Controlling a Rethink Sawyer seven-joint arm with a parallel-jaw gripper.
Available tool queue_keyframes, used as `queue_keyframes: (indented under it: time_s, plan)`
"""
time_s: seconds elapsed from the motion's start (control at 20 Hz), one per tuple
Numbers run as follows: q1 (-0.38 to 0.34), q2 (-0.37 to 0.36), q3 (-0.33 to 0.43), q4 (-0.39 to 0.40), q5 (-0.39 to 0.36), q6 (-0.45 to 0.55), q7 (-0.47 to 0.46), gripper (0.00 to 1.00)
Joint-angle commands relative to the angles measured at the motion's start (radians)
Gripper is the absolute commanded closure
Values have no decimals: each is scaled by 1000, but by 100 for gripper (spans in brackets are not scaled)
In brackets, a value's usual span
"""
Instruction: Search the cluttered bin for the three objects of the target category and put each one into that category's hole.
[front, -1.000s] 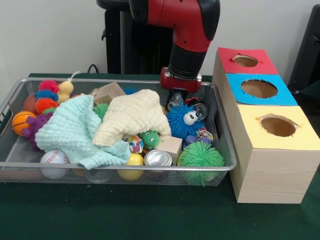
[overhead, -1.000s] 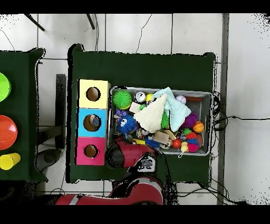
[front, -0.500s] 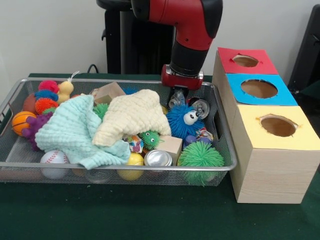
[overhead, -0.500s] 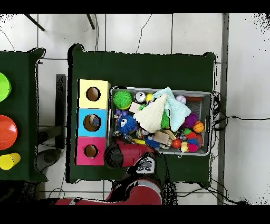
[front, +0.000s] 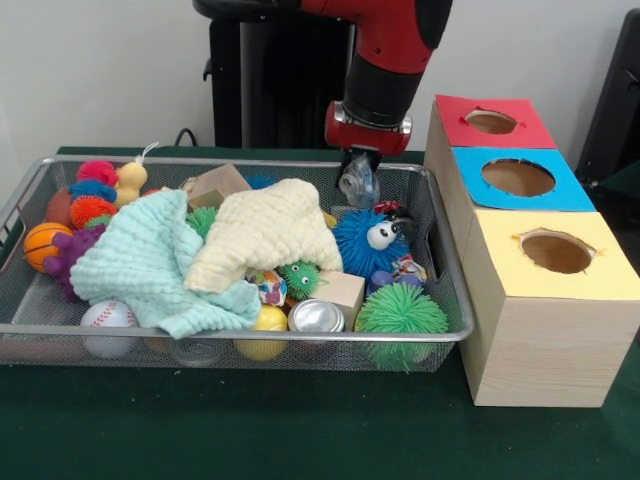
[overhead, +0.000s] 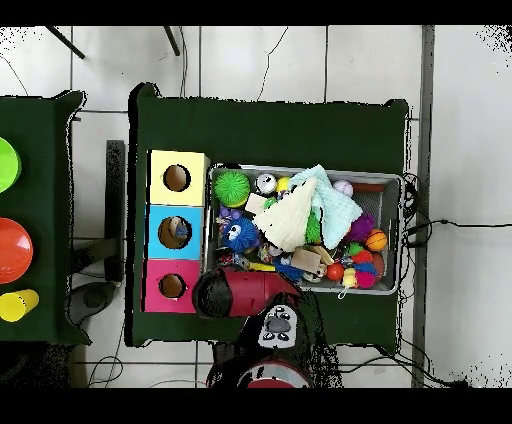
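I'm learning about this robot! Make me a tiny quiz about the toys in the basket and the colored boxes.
1. True or false: the gripper is holding a clear plastic item above the wire basket.
2. Which box lies between the other two? A) red box B) blue box C) yellow box
3. Fill in: the cream cloth partly covers the ____ cloth.

Key: 1 true; 2 B; 3 mint green

Bin (front: 445, 270) left of boxes (front: 545, 300) (touching) — cloths (front: 262, 232) atop toys; arm (front: 385, 60) behind.
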Motion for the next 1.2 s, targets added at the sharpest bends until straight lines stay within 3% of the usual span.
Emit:
queue_keyframes:
  time_s: [0.05, 0.5, 1.2]
  plan:
    - [-27, -87, 82, 11, 53, 136, 120, 100]
    - [-60, -150, 83, 41, 43, 174, 103, 100]
    - [-46, -264, 62, 96, 56, 227, 121, 100]
